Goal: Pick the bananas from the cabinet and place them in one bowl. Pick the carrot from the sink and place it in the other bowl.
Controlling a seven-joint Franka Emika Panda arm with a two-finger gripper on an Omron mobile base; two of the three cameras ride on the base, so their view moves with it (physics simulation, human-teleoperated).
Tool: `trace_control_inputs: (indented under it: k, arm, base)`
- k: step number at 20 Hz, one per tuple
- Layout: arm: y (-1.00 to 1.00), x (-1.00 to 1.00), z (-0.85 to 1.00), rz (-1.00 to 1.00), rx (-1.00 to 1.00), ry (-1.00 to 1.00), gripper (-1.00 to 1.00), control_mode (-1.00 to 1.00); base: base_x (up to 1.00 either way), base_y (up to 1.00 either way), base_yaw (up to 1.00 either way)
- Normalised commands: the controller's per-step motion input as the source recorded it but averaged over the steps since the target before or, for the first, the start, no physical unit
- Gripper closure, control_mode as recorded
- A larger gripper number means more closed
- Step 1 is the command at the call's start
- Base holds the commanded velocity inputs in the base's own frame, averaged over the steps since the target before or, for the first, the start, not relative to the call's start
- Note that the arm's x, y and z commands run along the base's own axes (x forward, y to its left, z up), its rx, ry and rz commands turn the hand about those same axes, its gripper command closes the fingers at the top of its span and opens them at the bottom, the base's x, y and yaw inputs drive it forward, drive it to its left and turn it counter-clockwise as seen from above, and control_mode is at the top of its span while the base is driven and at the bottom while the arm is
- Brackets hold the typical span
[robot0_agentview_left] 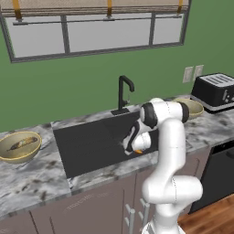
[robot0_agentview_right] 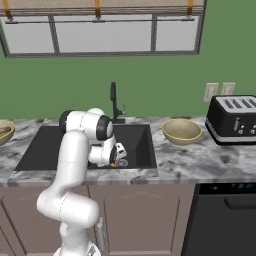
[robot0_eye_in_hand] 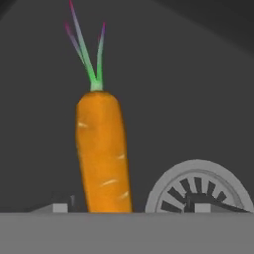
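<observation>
The orange carrot with green leaves lies on the floor of the black sink, close to the silver drain. My gripper reaches down into the basin with the carrot between its fingertips; the jaws stand apart and neither tip clearly touches it. From the base, the gripper shows low in the sink with the carrot at its tips. A yellow-brown banana lies in the left bowl. The other bowl right of the sink holds nothing. The cabinet is below the counter.
A black gooseneck tap stands behind the sink. A black toaster sits at the right end of the marble counter, beyond the other bowl. A green wall and a window are behind.
</observation>
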Motion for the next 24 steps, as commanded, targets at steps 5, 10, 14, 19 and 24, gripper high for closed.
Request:
trace_control_inputs:
  k: [5,10,14,19,24]
  arm:
    - [0.02,-0.02,-0.05,0.00,0.01,0.01,1.00,-1.00]
    - [0.00,-0.07,0.58,-0.05,0.05,0.00,1.00,-1.00]
    - [-0.01,-0.09,0.92,-0.03,0.05,0.02,1.00,-1.00]
    - [-0.06,-0.22,1.00,0.00,0.02,0.04,1.00,-1.00]
    - [-0.02,-0.86,0.88,0.05,-0.05,0.05,1.00,-1.00]
  base:
    - [0.00,0.00,0.00]
    - [0.00,0.00,0.00]
    - [0.00,0.00,0.00]
    - [0.00,0.00,0.00]
    - [0.00,0.00,0.00]
